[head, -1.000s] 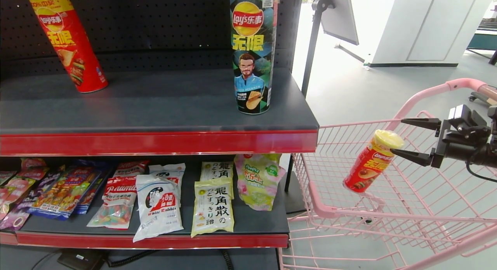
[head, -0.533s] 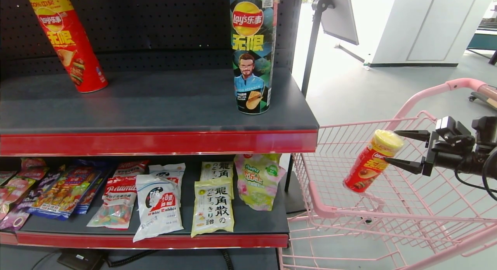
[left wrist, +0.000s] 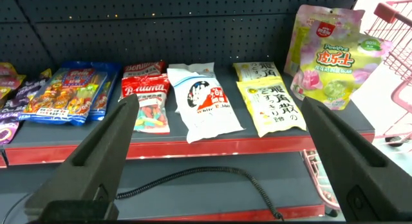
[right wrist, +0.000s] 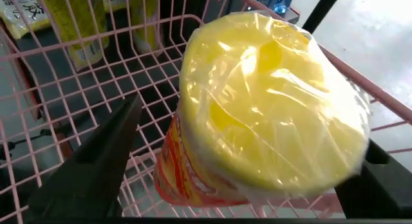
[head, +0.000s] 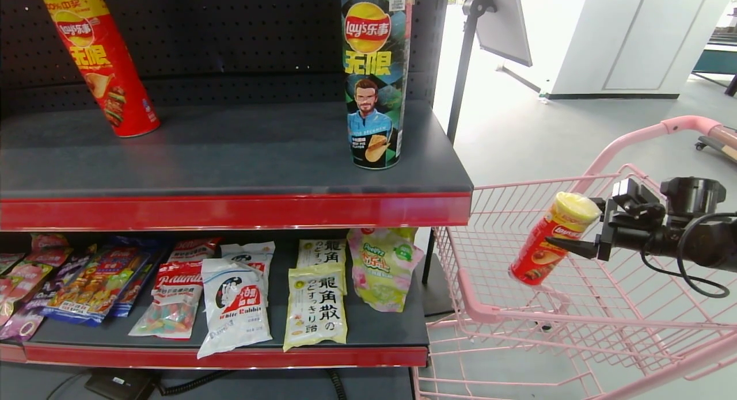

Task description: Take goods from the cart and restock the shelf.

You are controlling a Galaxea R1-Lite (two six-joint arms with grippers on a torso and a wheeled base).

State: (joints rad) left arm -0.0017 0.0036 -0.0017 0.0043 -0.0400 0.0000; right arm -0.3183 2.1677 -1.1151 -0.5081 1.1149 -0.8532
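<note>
The right gripper (head: pixel 571 223) sat inside the cart (head: pixel 481 312) with its jaws spread wide, one finger on each side of the yellow lid of the can (head: pixel 538 259). In the right wrist view a gap showed between the lid and the darker finger, so nothing was clamped yet. Over the last second that gripper had slid in from the handle side, from having only its tips level with the lid to straddling the can's top. The can itself had not shifted. It leaned tilted against the cart's wire wall, lid up (it looked propped there, not held). I judged the approach to be nearly finished, with the squeeze as the next step. A grip high on a slanted can could let it pivot or slip on the lift.

The left gripper (left wrist: pixel 220 100) hung with its fingers apart and empty, facing the lower shelf (head: pixel 230 357), where flat snack bags (head: pixel 236 302) lay in a row.

Farther off, the upper shelf (head: pixel 230 158) carried a red tube (head: pixel 101 60) at its left and a dark tube (head: pixel 374 83) at its right, well apart. The bare stretch between them looked like a fitting place for the can.
</note>
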